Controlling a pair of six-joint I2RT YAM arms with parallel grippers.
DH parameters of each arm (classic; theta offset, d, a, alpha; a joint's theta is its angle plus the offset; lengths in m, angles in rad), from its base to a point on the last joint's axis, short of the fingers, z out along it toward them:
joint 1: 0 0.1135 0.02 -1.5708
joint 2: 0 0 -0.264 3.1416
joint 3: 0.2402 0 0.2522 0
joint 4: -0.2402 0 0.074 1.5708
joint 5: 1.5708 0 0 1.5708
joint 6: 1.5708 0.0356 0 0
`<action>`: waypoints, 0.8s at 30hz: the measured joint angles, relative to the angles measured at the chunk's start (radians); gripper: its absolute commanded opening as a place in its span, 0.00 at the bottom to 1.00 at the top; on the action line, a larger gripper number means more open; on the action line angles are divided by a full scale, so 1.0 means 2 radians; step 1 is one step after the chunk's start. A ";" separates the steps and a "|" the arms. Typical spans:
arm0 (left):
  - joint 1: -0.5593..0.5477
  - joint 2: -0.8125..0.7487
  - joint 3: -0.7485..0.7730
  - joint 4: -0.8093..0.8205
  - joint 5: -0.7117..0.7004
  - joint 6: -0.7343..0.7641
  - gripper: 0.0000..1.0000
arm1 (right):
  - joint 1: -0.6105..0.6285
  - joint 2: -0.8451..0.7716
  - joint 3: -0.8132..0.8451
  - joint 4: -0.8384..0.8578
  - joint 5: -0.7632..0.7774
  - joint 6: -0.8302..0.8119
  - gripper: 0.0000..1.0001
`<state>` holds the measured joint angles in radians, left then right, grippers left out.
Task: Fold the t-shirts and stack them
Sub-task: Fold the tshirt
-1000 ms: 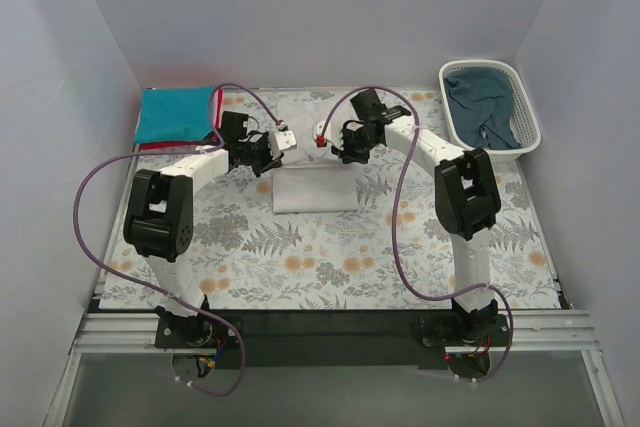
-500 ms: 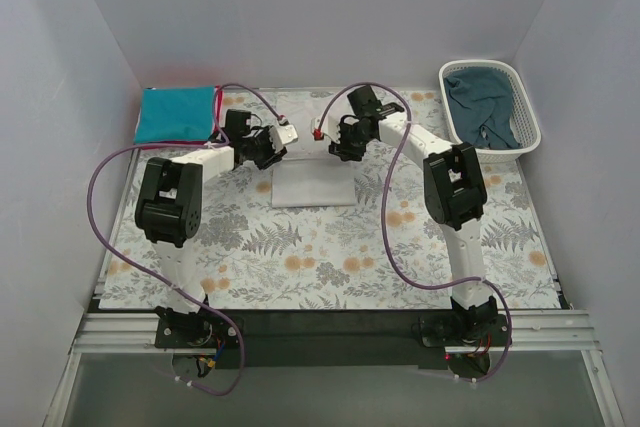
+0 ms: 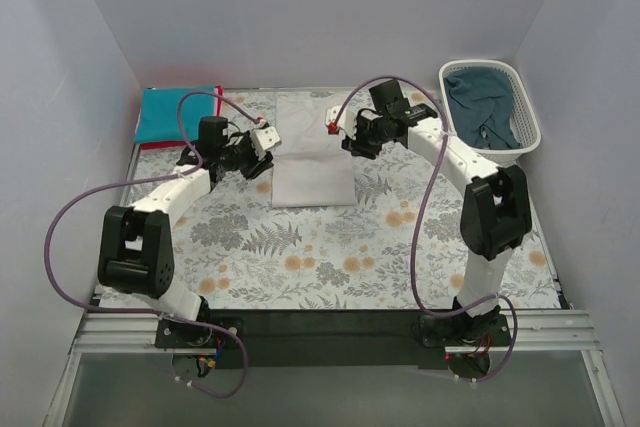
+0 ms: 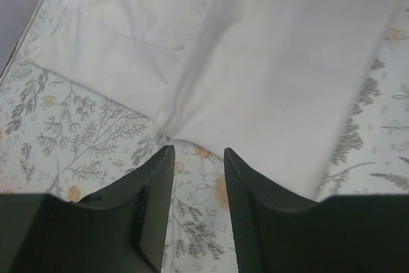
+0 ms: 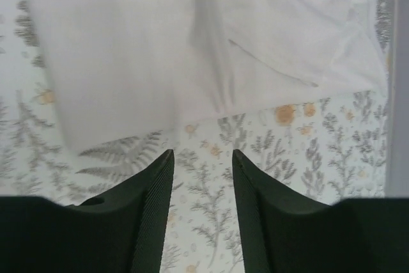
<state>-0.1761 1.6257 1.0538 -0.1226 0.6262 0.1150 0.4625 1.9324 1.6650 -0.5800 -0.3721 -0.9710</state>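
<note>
White t-shirt: near end folded up to about mid-length, at the far middle of the floral tablecloth, long way running near to far, sleeves seemingly tucked in, outline a narrow rectangle. Flanked at mid-length by both arms, left gripper just off the left edge, right gripper just off the right edge. Jaws parted on both, plain in the wrist views; nothing between the fingers but tablecloth, cloth edge just beyond the tips. Both have just let go of the folded-up hem and are rising off it; both edges taken at once, probably, for keeping the crosswise fold square. Folded bright teal t-shirt at the far left corner, on top of a red one: presumably the stack to be joined. Dark blue-teal t-shirt crumpled in the white basket at far right, not yet folded.
</note>
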 measured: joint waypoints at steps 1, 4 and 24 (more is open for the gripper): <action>-0.002 -0.019 -0.015 -0.004 0.008 0.001 0.35 | 0.004 -0.021 -0.021 0.004 -0.004 -0.001 0.44; -0.009 -0.053 -0.064 -0.011 0.022 0.009 0.35 | 0.026 -0.065 -0.082 0.002 -0.014 -0.001 0.44; -0.068 -0.051 -0.211 0.096 -0.043 0.027 0.44 | 0.074 -0.036 -0.209 0.043 0.006 -0.011 0.50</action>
<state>-0.3119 1.5227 0.6319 0.0700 0.5407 0.1688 0.6109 1.8595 1.2461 -0.4950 -0.3595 -0.9936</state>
